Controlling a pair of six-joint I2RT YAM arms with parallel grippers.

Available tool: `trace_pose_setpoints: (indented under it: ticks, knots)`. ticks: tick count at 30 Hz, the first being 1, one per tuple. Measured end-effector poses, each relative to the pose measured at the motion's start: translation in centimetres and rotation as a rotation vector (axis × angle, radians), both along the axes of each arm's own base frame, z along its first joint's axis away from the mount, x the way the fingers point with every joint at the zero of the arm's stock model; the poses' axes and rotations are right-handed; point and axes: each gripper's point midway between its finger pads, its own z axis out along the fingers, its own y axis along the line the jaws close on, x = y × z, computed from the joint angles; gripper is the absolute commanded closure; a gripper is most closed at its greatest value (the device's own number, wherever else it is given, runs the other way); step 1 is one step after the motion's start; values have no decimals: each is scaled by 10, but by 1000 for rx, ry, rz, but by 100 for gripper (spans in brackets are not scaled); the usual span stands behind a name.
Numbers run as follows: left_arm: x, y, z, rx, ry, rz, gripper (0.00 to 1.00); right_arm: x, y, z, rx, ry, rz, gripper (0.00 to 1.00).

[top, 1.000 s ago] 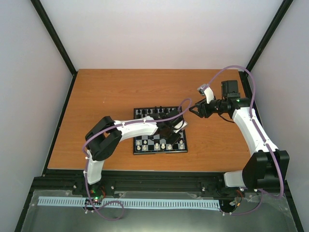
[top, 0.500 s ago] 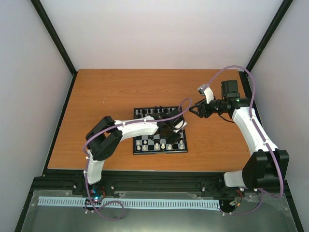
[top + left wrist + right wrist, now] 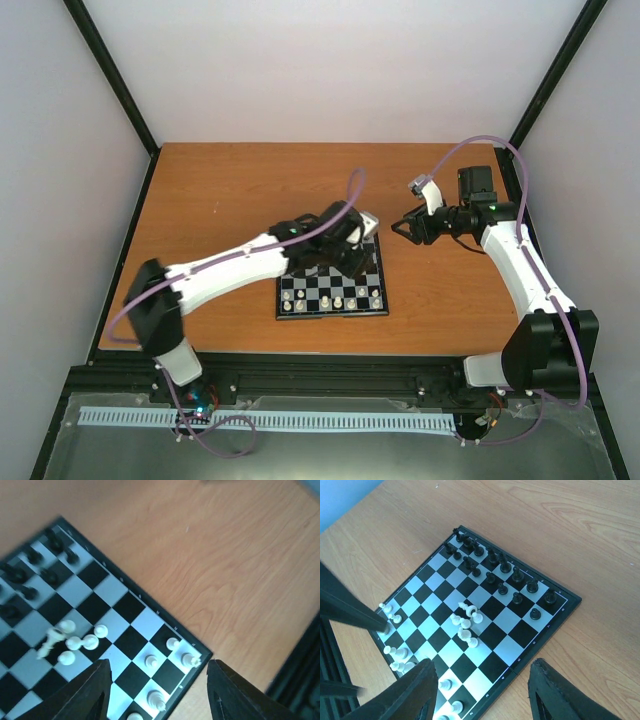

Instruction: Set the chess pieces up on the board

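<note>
Top external view: the left arm (image 3: 240, 262) covers the far rows of the one board (image 3: 330, 297), centre frame. The left gripper (image 3: 159, 664) and right gripper (image 3: 482, 664) gape, empty. Cream chess pieces (image 3: 465, 625) bunch mid-board, too crowded to count.

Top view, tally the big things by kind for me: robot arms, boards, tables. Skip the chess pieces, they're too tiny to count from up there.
Robot arms: 2, the left arm and the right arm
Chessboard: 1
Table: 1
Total: 4
</note>
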Motion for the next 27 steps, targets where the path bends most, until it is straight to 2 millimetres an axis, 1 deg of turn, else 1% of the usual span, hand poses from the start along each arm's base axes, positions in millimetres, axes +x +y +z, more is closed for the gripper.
trace_pose_setpoints:
  ticks: [1,3,5,7,9,10,13,16,19,20,22,24,26,27]
  knots:
    - [1,5,17,-29,-27,13,42,-1,0,0,0,1,2,50]
    - [4,20,57,-93,-87,47,35,-2,1,0,2,-2,14,52]
    - [9,36,88,-146,-132,86,32,-4,2,0,5,-8,31,54]
    - [21,57,111,-185,-172,145,28,-4,3,-2,0,-10,49,58]
    - [38,80,124,-199,-204,216,25,-2,5,-10,-20,-5,68,60]
    - [50,95,129,-201,-219,267,25,1,6,-17,-39,2,80,61]
    - [81,130,131,-212,-215,374,25,5,12,-43,-101,38,113,62]
    - [109,162,128,-260,-152,477,26,4,24,-72,-174,80,160,63]
    - [131,179,132,-315,-107,541,29,-4,41,-98,-252,112,226,64]
    - [134,179,135,-329,-100,544,30,-8,50,-106,-282,115,256,64]
    - [135,177,136,-337,-96,533,31,-15,64,-118,-326,116,307,64]
    - [135,177,135,-335,-99,530,31,-21,74,-126,-358,111,341,64]
    - [132,182,128,-337,-99,535,31,-23,81,-131,-385,103,365,64]
    - [128,186,121,-331,-91,542,31,-22,83,-134,-397,97,372,64]
